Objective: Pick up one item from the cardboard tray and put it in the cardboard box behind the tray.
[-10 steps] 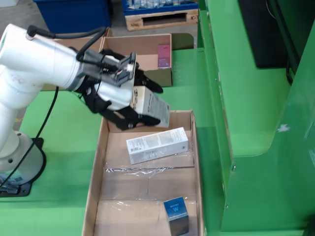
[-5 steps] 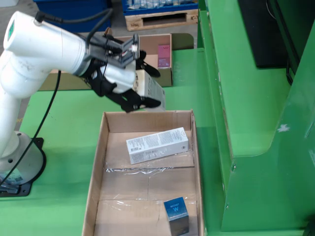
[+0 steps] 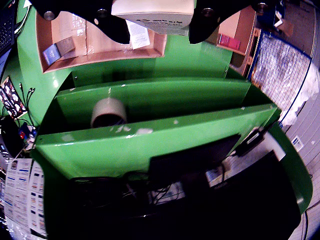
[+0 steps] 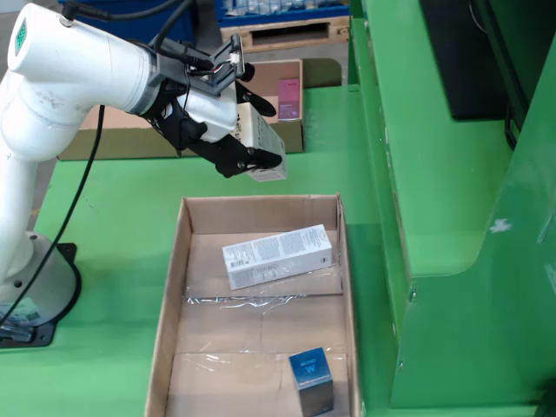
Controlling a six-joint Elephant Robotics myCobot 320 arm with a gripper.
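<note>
In the fixed view my gripper (image 4: 261, 135) is shut on a cream carton (image 4: 263, 143) and holds it in the air, above the gap between the cardboard tray (image 4: 174, 287) and the cardboard box (image 4: 274, 74) behind it. The tray holds a long white carton (image 4: 278, 256) and a blue cube (image 4: 311, 375). A pink item (image 4: 289, 91) lies in the box. In the wrist view the cream carton (image 3: 155, 12) sits between my black fingers (image 3: 117, 22). The tray (image 3: 45, 40) is at the top left and the box (image 3: 240, 25) at the top right.
A tall green shelf unit (image 4: 452, 217) stands right of the tray in the fixed view. In the wrist view a roll of tape (image 3: 108, 112) lies on a green shelf (image 3: 150, 145). The arm's base (image 4: 35, 295) stands left of the tray. A wire cage (image 3: 282, 70) is at the far right.
</note>
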